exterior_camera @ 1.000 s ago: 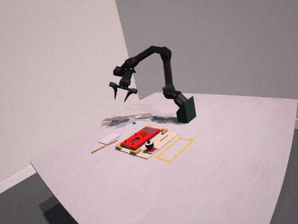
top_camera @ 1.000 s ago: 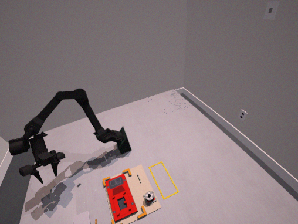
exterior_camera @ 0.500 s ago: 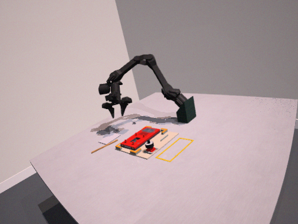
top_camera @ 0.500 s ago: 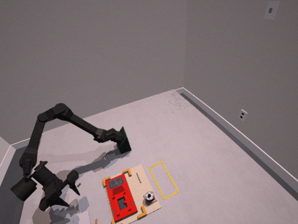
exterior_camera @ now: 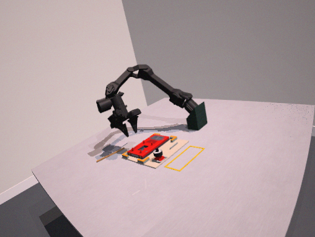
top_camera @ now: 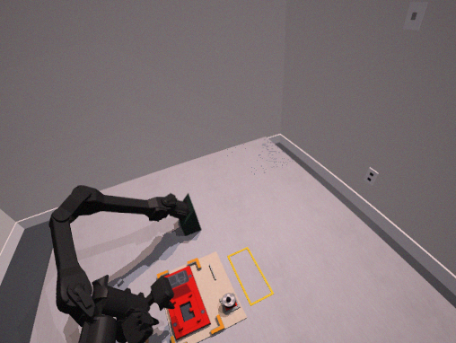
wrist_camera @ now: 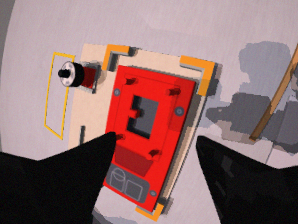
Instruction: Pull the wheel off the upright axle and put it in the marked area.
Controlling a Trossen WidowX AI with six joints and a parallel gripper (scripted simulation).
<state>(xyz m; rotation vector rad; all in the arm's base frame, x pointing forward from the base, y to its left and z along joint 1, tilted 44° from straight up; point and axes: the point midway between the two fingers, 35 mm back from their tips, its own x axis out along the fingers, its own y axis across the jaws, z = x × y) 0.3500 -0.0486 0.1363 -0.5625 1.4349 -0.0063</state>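
The wheel [top_camera: 228, 299] [exterior_camera: 157, 152] [wrist_camera: 77, 75], black with a silvery face, sits on the upright axle, whose tip pokes up through its middle. The axle's red base [exterior_camera: 159, 159] [wrist_camera: 89, 76] stands on the beige board [top_camera: 220, 278] [wrist_camera: 90, 115]. The marked area is a yellow outline [top_camera: 240, 280] [exterior_camera: 192, 159] [wrist_camera: 49, 89] on the table beside the board. My gripper [exterior_camera: 131, 134] [wrist_camera: 156, 139] is open with nothing between its fingers. It hangs above and beside the board, on the side away from the wheel, pointing down. In the top view its fingertips are hard to make out.
A red panel [top_camera: 197, 314] [exterior_camera: 146, 144] [wrist_camera: 167, 125] with short pegs lies on the board between my gripper and the wheel. Orange corner brackets [exterior_camera: 143, 160] [wrist_camera: 118, 49] stand around it. A thin brown stick [exterior_camera: 110, 155] [wrist_camera: 275, 107] lies beyond the board's far side from the marked area.
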